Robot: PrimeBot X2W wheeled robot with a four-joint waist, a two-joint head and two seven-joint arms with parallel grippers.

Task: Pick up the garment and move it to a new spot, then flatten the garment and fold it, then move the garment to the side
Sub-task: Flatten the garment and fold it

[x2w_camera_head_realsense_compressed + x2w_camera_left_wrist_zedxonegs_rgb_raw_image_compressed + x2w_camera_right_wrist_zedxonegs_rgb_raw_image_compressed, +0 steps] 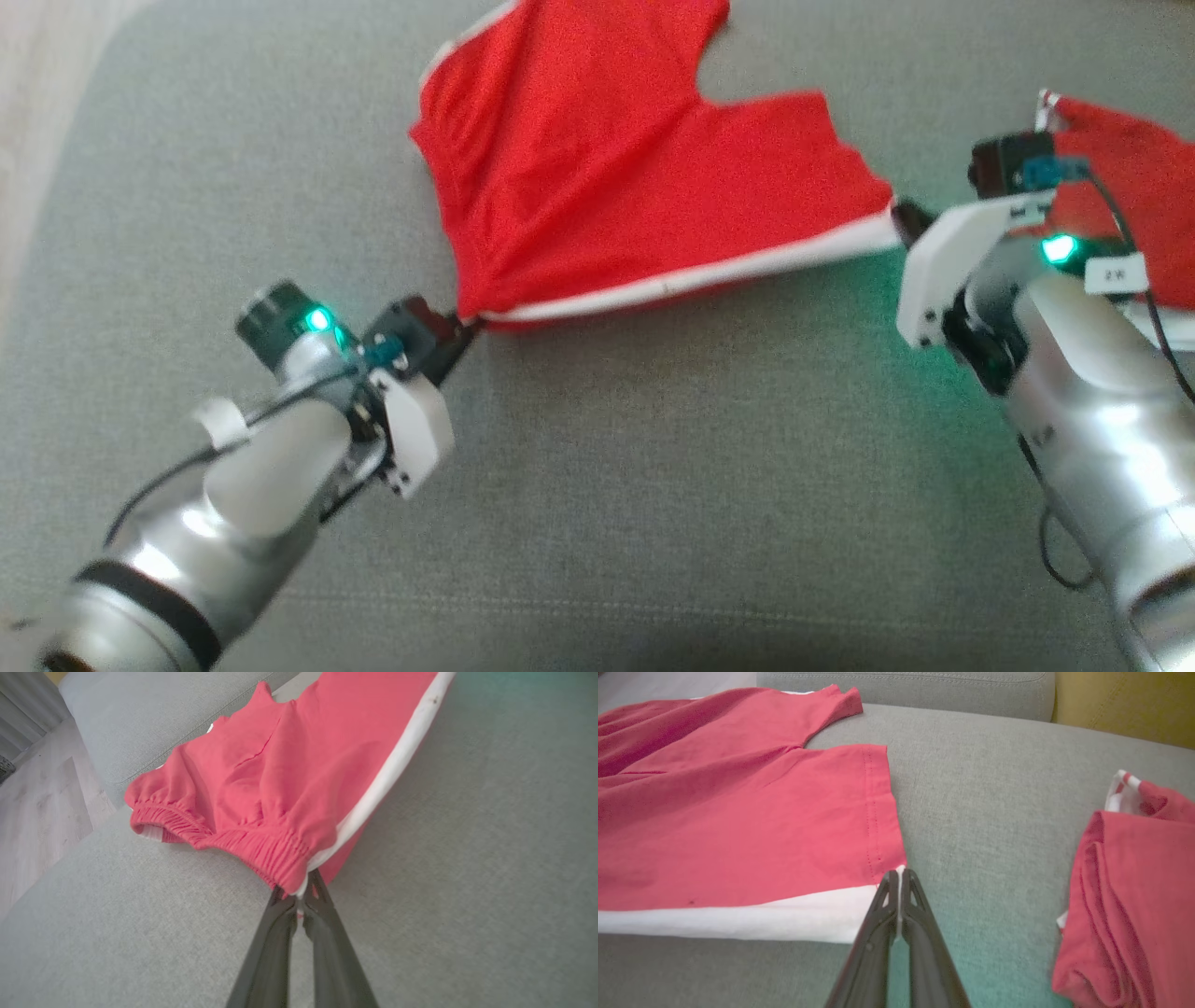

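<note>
I am watching the red fabric shorts [597, 168] with a white side stripe lying spread on the grey woven sofa cushion [653, 485], toward twelve o'clock in the head view. My left claw [467, 325] is clenching the corner of the elastic waistband, at the shorts' seven o'clock. In the left wrist view its dark fingers are pinching the gathered band where the stripe ends. My right claw [904, 217] is grasping the leg hem corner at the white stripe, at the shorts' four o'clock, fingers pressed tight on the cloth. The striped edge is running in a straight line between the two claws. A second red folded garment [1134, 159] is lying at three o'clock beyond my right arm, apart from the shorts.
</note>
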